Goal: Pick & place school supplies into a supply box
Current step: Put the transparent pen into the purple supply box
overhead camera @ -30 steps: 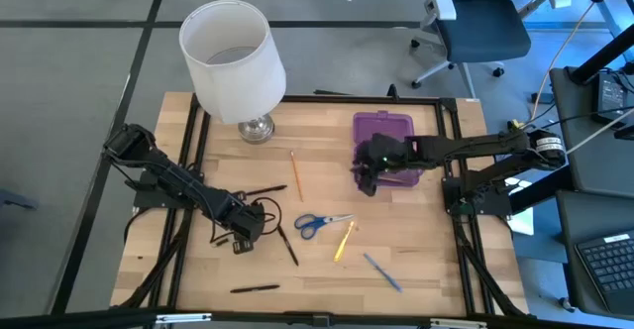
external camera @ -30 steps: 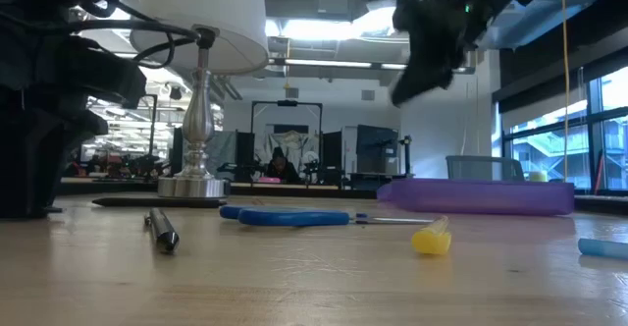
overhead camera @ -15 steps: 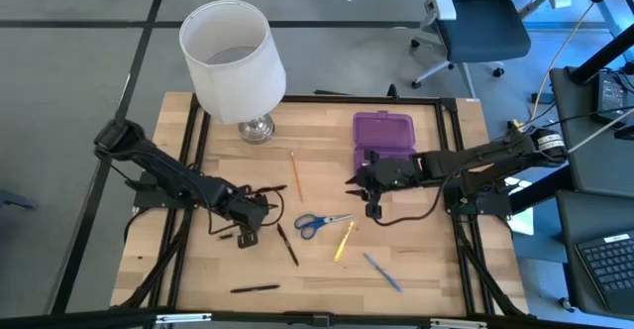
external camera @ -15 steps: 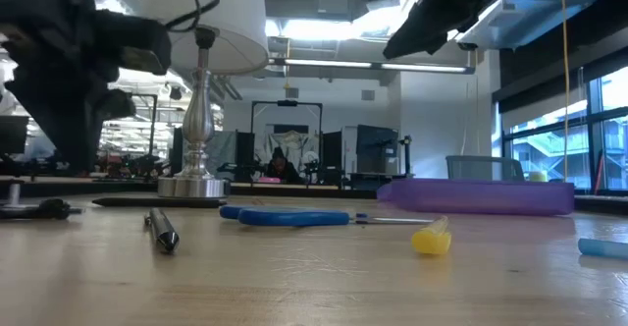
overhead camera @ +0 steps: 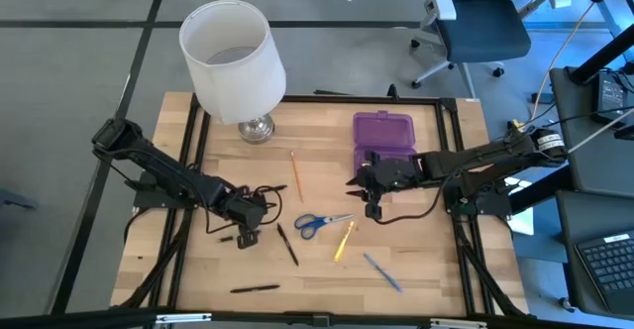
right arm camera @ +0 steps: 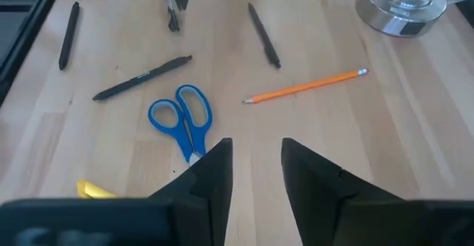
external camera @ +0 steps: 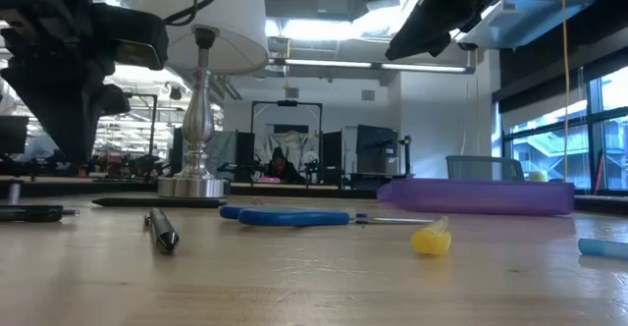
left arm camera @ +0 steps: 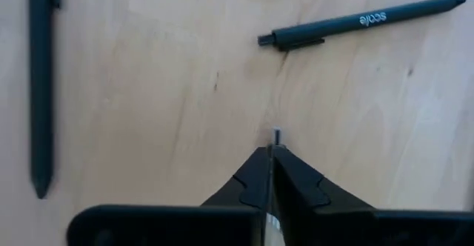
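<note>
An open-plan office-lab: a wheeled grey office chair [overhead camera: 482, 27] on grey carpet tiles, a black keyboard [overhead camera: 604, 260] beside the wooden surface [overhead camera: 416, 260], and equipment racks [external camera: 363, 154] under ceiling strip lights [external camera: 334, 64].

Purple supply box [overhead camera: 383, 141] lies open; pens, pencils and scissors [overhead camera: 321, 223] lie scattered nearby.

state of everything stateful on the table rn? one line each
left gripper: shut, nothing visibly held, above the wood near two black pens.
right gripper: open, empty, off the table near the scissors.
supply box: on the table; lid open.
scissors: blades closed, flat on the table.
yellow pencil: lying loose, outside the box.
blue pen: lying loose, outside the box.
lamp: upright.
</note>
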Tool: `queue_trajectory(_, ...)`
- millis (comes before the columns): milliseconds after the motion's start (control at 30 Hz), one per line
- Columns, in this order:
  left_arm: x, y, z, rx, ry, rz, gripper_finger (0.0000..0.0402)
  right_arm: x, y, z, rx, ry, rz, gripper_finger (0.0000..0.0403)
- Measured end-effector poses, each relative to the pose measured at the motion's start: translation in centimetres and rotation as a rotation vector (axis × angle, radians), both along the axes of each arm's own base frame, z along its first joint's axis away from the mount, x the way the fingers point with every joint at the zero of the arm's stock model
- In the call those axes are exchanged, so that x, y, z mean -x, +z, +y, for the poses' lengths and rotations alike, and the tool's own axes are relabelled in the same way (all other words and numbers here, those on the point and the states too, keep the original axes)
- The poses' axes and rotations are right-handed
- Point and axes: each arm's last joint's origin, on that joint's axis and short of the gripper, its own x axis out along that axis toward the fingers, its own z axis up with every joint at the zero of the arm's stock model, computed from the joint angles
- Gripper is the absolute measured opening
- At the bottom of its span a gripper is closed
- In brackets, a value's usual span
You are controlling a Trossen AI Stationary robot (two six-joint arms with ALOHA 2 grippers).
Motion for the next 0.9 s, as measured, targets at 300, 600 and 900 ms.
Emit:
queue_trajectory(300, 0.0, 0.0, 0.0, 0.041, 0.093, 0.011, 0.0123, 0.1, -0.1, 0.0, 0.001, -0.001, 0.017, 0.0122)
queue_trajectory(600, 0.7, 0.0, -1.5, 0.089, 0.106, 0.032, 0.0183, 0.2, -0.3, 0.0, 0.004, -0.001, 0.036, 0.0122)
queue_trajectory(900, 1.0, -1.1, -2.6, 0.015, 0.088, 0.055, 0.0179, 0.3, -0.4, 0.0, 0.006, -0.002, 0.047, 0.0122)
